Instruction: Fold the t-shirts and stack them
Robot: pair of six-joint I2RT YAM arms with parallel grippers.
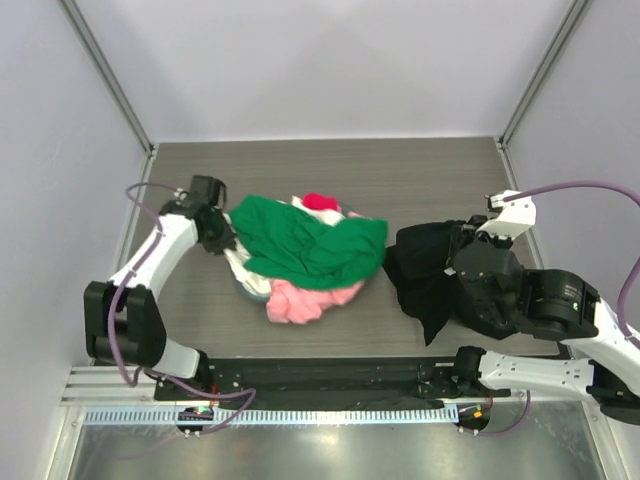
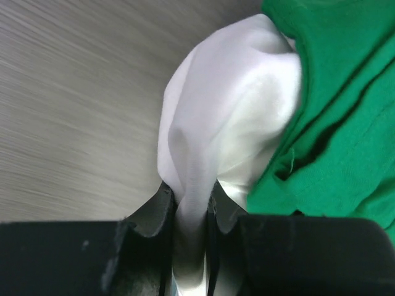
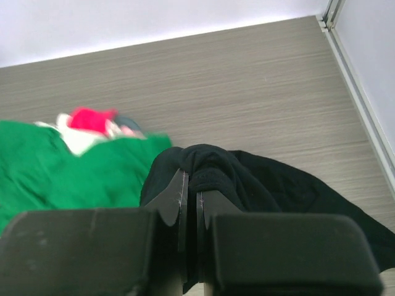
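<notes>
Barely begun: nothing folded, nothing stacked.
Nearest, the right gripper (image 3: 189, 185) is clamped tight on a bunched fold of the black t-shirt (image 1: 420, 268), which lies apart from the heap; the left gripper (image 2: 188, 203) pinches an edge of the white t-shirt (image 2: 228, 111). Beyond, the pink t-shirt (image 1: 300, 298), green t-shirt (image 1: 300, 240) and red t-shirt (image 1: 320, 201) lie tangled on the table (image 1: 400, 170), all awaiting folding.

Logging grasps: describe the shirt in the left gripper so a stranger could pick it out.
On the table, find the green t-shirt spread in the middle. At its left edge, by the left gripper, a white t-shirt pokes out from under it, one fold pinched in the gripper. It is white, unlike the green above it and the pink t-shirt beside it.
</notes>
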